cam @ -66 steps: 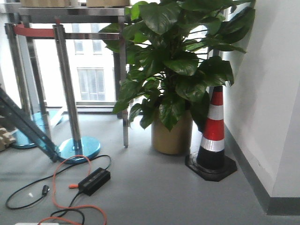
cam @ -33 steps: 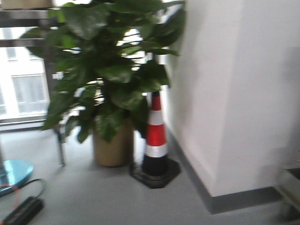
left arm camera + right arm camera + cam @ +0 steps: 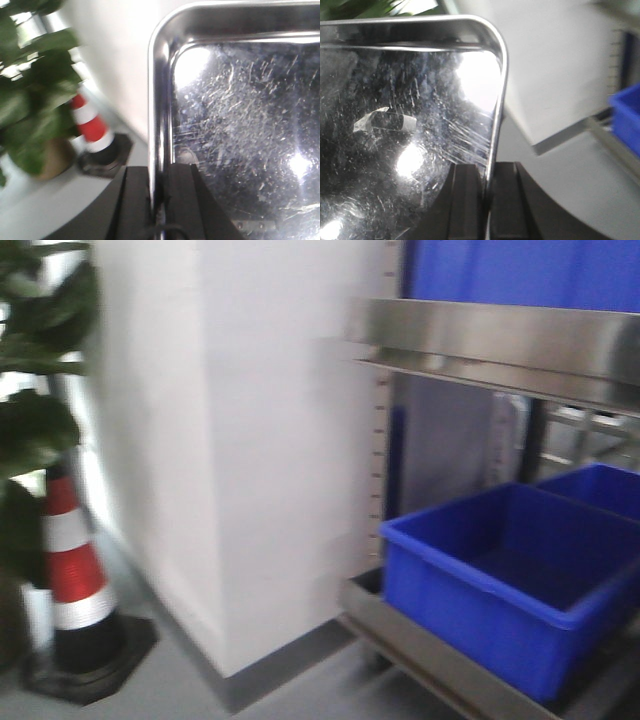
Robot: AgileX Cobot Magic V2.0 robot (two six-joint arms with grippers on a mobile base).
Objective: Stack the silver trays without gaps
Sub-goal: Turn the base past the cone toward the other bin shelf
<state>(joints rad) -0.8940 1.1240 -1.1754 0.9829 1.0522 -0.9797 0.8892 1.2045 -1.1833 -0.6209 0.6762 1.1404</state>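
A shiny scratched silver tray (image 3: 240, 125) fills the left wrist view; my left gripper (image 3: 159, 200) is shut on its left rim, one black finger on each side. The same kind of silver tray (image 3: 395, 115) fills the right wrist view; my right gripper (image 3: 487, 200) is shut on its right rim. The tray is held up above the grey floor. In the front view neither the tray nor the grippers show.
A steel shelf rack (image 3: 500, 345) stands at the right with blue bins (image 3: 500, 580) on its lower level and a steel rail above. A white wall corner (image 3: 230, 460) is in the middle. A red-white cone (image 3: 75, 590) and a potted plant (image 3: 30, 360) stand at the left.
The front view has swung right: the plant and cone slid to the left edge, the white wall corner crossed the view, and the shelf rack with blue bins came in at the right.
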